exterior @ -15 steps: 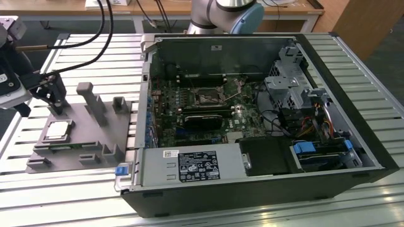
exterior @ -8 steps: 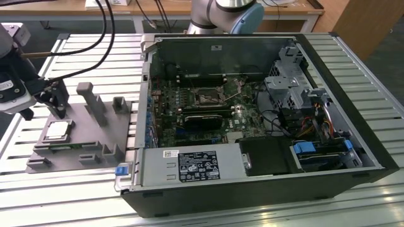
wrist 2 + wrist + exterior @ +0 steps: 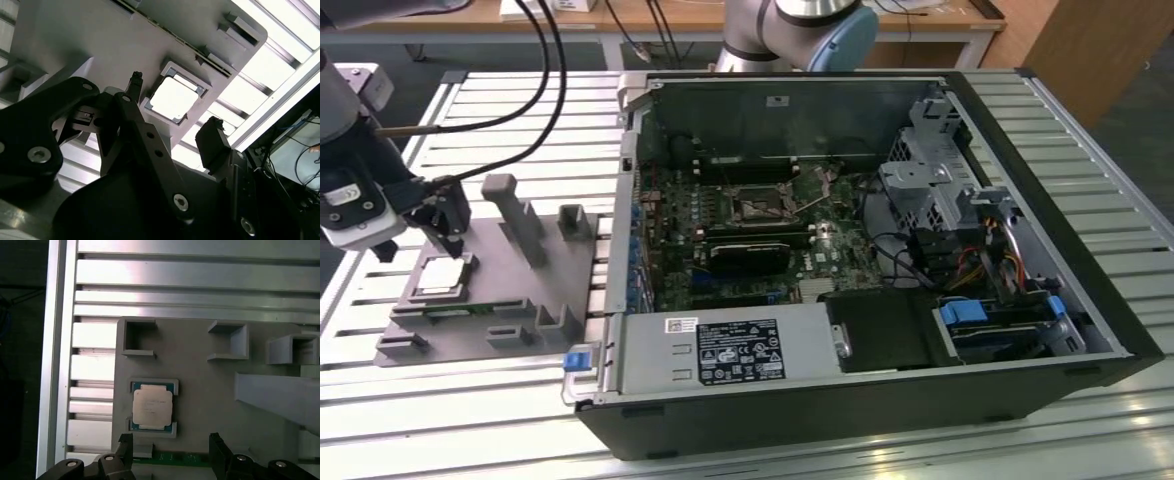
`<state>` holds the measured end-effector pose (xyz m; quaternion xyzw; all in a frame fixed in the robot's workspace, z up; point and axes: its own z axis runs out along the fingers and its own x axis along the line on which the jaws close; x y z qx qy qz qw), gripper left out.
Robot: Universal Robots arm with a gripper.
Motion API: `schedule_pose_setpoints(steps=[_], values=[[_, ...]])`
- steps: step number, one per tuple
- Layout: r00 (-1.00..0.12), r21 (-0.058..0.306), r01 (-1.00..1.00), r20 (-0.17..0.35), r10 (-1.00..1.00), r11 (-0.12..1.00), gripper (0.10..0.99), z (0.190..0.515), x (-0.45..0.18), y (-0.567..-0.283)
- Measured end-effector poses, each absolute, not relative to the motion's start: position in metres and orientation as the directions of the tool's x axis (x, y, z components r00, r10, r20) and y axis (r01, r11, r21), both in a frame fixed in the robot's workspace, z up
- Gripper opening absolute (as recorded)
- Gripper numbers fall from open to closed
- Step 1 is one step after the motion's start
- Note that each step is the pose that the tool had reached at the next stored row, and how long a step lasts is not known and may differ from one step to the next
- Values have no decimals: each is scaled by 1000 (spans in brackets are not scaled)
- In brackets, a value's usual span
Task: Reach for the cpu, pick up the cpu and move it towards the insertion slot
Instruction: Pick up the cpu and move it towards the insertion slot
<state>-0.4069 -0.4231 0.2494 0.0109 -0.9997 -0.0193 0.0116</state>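
Snugly in the grey fixture (image 3: 200, 400), a pale, square, green-edged cpu (image 3: 152, 407).

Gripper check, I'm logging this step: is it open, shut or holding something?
Black two-finger gripper: open, holding nothing, jaws apart near the small square silvery-white cpu, which lies in the grey plastic fixture.

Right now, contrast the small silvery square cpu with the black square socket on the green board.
The silvery square cpu is pale; the black metal-framed socket is dark. The cpu rests in a grey plastic fixture outside the black computer case; the socket sits inside it. The cpu lies near the open hand; the socket lies far off. Both are square and flat.
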Motion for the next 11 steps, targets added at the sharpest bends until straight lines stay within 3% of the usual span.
schedule_pose_setpoints(steps=[11], values=[[-999, 39, -21, 27, -22, 999, 706, 234, -407, -423]])
